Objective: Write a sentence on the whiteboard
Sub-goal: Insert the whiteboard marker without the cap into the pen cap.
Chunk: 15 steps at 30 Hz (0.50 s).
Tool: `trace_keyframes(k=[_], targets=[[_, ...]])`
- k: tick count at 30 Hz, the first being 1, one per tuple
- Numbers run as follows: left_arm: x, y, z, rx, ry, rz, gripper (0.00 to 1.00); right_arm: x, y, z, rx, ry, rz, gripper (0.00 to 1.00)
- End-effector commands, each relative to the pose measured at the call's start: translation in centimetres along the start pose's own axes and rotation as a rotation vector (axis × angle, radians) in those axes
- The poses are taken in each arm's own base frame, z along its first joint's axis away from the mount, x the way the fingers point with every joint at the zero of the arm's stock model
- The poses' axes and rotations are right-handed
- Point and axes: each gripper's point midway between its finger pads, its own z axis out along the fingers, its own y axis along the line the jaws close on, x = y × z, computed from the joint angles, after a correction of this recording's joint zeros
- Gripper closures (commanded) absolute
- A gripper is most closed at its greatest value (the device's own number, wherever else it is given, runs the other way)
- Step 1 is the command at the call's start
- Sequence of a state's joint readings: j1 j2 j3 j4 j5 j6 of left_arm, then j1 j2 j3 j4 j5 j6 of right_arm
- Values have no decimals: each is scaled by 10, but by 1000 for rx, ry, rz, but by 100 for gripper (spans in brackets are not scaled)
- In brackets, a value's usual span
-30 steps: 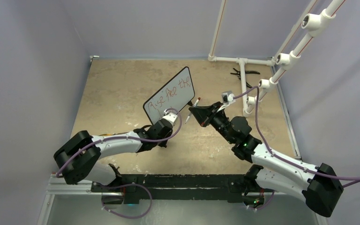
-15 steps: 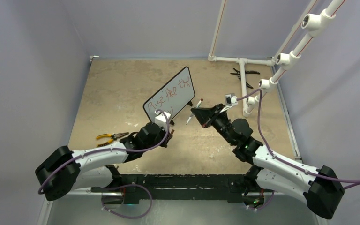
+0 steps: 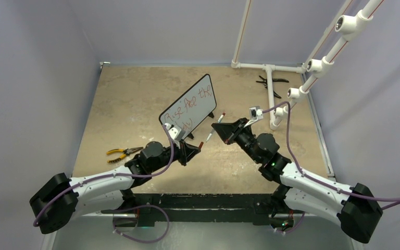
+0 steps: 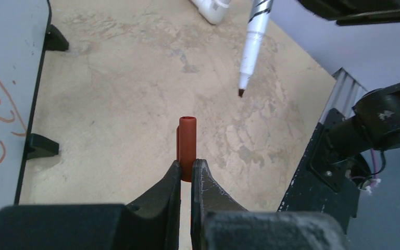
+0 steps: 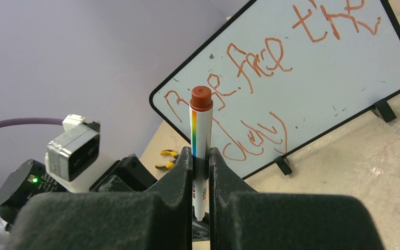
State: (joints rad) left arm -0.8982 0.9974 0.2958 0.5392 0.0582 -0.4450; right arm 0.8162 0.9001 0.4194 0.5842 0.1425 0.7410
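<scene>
The whiteboard (image 3: pixel 187 107) stands tilted at mid-table on small black feet. The sentence (image 3: pixel 190 101) runs across it in red, in two lines, and reads clearest in the right wrist view (image 5: pixel 271 57). My right gripper (image 3: pixel 223 130) is shut on a white marker (image 5: pixel 202 133), whose bare tip (image 4: pixel 241 92) points toward the left gripper. My left gripper (image 4: pixel 186 166) is shut on the marker's red cap (image 4: pixel 187 143), a short way from the tip and not touching it. The whiteboard's edge (image 4: pixel 5 78) lies behind it.
Yellow-handled pliers (image 3: pixel 120 152) lie on the table left of the left arm. Black pliers (image 3: pixel 268 83) rest at the back right beside a white pipe frame (image 3: pixel 271 96). Walls close in the table on the left, back and right.
My left arm has risen with the red cap, and the yellow pliers have come into view. The right gripper with the marker shifted only slightly.
</scene>
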Motion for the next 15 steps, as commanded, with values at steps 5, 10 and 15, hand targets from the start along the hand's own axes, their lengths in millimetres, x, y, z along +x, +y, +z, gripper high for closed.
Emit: trace_keyframes(k=[5, 10, 15], targets=[[-25, -26, -4, 123, -111, -38, 100, -2, 2, 5, -3, -9, 20, 100], [-28, -28, -7, 128, -120, -33, 100, 0, 1, 5, 0, -5, 19, 100], [-29, -31, -9, 145, -119, -29, 100, 0, 4, 6, -10, -1, 21, 100]])
